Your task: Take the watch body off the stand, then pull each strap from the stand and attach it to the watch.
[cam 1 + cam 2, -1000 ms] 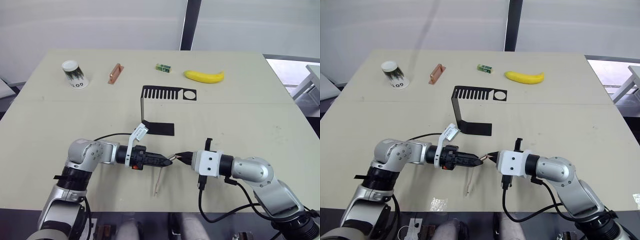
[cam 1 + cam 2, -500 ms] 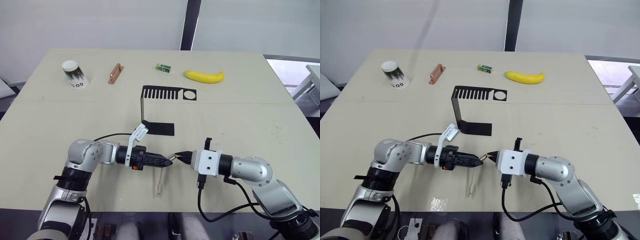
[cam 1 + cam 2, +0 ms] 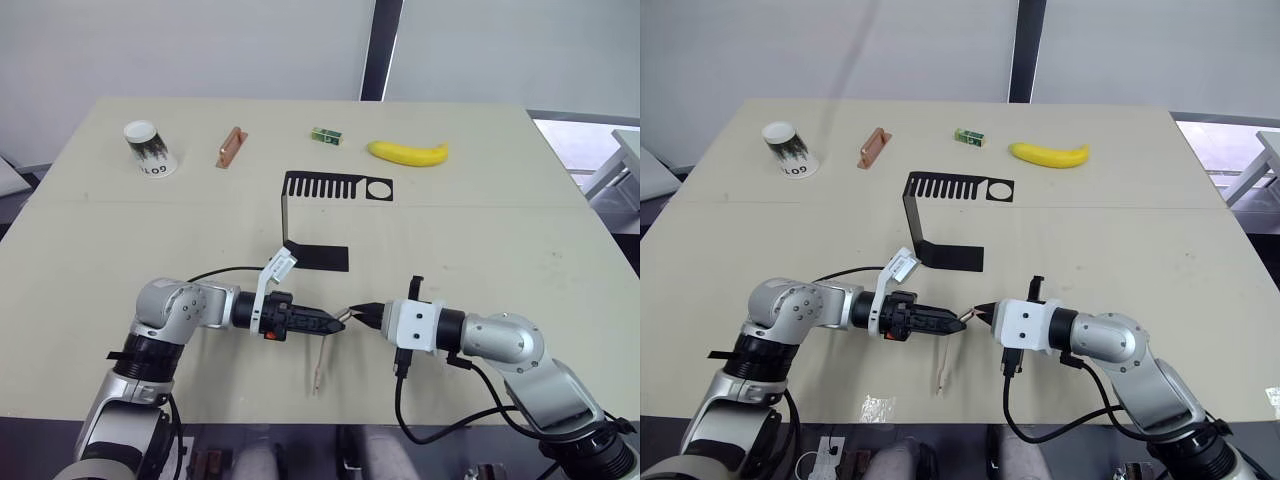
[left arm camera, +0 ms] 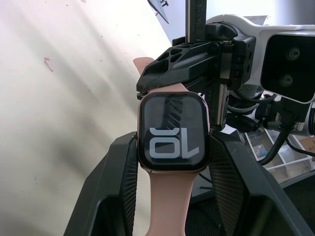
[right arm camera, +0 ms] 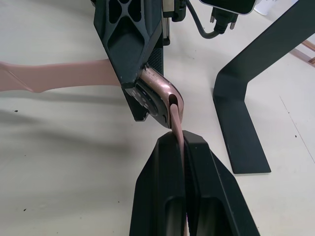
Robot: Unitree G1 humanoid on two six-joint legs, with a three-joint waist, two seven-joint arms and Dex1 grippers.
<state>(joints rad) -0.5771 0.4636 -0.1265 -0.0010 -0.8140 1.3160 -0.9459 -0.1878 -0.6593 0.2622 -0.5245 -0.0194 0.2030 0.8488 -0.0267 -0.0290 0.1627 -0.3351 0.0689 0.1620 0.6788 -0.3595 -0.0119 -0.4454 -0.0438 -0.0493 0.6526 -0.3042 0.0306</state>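
Low over the near desk point(image 3: 480, 250), the left gripper point(image 3: 340, 322) is clamping the watch body point(image 4: 173, 133) by its sides in its jaws, one salmon-pink strap point(image 3: 318, 366) already hanging from it (its tip just above the desk). The right gripper point(image 3: 362, 313) is pinching the second strap point(image 5: 178, 129) at the case's edge. The stand point(image 3: 320, 215) is sitting empty just behind them.

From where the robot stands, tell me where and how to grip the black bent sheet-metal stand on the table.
Grip the black bent sheet-metal stand by its thin upright back, the two fingers closing across the sheet's flat faces, coming in from the robot's left. The flat base lies flush on the beige table, leaving no edge to get under, and the comb-slotted top juts towards the robot's right, blocking that side.
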